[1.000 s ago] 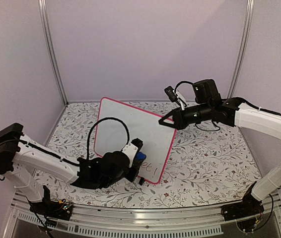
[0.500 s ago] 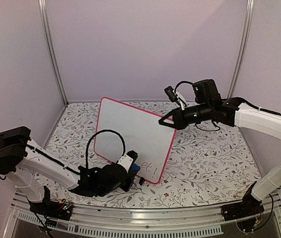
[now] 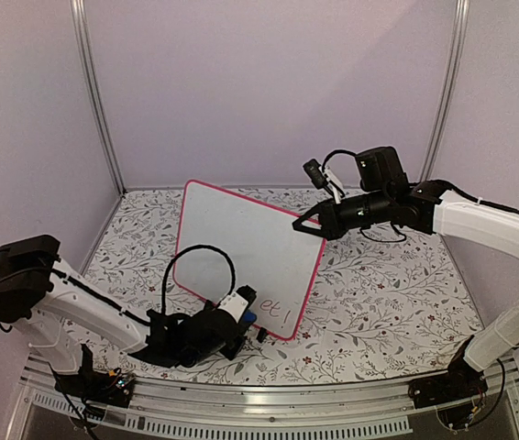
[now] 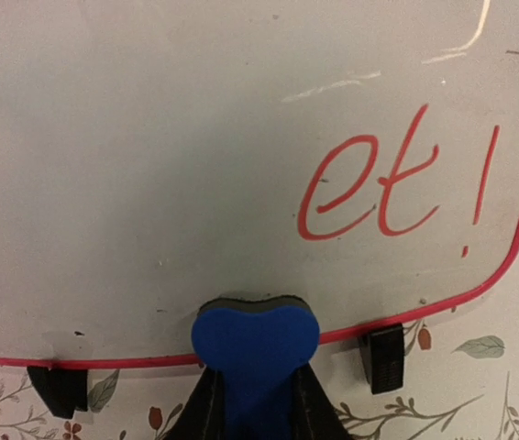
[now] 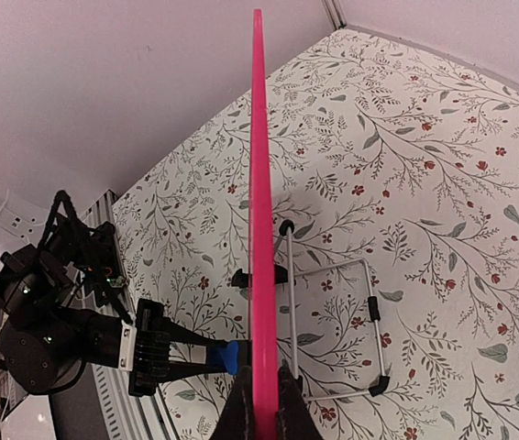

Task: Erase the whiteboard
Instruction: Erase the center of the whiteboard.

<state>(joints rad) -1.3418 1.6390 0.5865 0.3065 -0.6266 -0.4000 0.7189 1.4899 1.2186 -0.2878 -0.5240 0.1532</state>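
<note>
The left arm has sunk over the last second, sliding the eraser [image 4: 255,335] a short way down to the bottom edge, while the right arm has not shifted. The board [image 3: 241,247] stands at a slant at the table's centre, leaning well away from the arms. The left gripper [image 3: 244,321] sits at its 6 o'clock and the right gripper [image 3: 303,220] at its 2 o'clock corner. The left gripper's jaws are pinched on the blue eraser, whose dark felt face touches the board's red frame between the two black feet [image 4: 383,357]. The right gripper's jaws are pressed tight on the frame's top edge, seen edge-on from the right wrist. Red writing, "et!" [image 4: 379,188], sits at 5 o'clock on the board, up and right of the eraser, apart from it; the rest of the face looks wiped, with faint smears. A wire stand [image 5: 333,321] props the board from behind. The table [image 3: 379,293] wears a floral cloth of grey leaves and small red flowers, with plain lilac walls, metal posts in the far corners, and a metal rail at 6 o'clock
</note>
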